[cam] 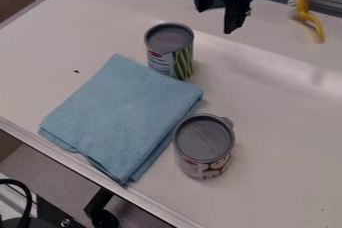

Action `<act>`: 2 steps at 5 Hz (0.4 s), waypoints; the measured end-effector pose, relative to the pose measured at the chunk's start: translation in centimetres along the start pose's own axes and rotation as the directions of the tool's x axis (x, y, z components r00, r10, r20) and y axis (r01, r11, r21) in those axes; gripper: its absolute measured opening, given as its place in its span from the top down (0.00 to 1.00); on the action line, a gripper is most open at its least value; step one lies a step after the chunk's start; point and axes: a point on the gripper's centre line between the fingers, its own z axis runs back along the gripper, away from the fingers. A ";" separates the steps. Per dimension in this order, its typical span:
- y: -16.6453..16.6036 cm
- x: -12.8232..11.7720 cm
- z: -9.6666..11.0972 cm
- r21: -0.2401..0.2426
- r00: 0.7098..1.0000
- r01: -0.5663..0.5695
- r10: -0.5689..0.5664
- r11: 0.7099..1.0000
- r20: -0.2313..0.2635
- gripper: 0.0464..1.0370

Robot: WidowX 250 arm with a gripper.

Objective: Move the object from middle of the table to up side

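Note:
The gripper (216, 20) hangs over the upper part of the table, right of centre, its two fingers apart and open. Below it and to the left, a can with green beans on its label (169, 51) stands upright with a grey lid. A folded light blue cloth (127, 112) lies flat across the middle left, its upper edge close by that can. Near the cloth's lower right side, a second upright can (204, 144) has a grey lid and a label with pale round shapes.
A yellow brush (304, 11) lies at the upper right of the white table (280, 162), near the metal rail (270, 0). Something dark teal shows behind the gripper's fingers. The table's front edge runs diagonally across the lower left.

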 end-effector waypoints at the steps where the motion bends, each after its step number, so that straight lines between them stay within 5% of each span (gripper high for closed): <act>1: -0.6 -0.8 -1.4 -0.023 0.999 0.002 -0.003 1.000 -0.042 0.04; 2: -2.0 -2.1 -1.5 -0.076 0.999 0.014 -0.017 0.997 -0.035 0.04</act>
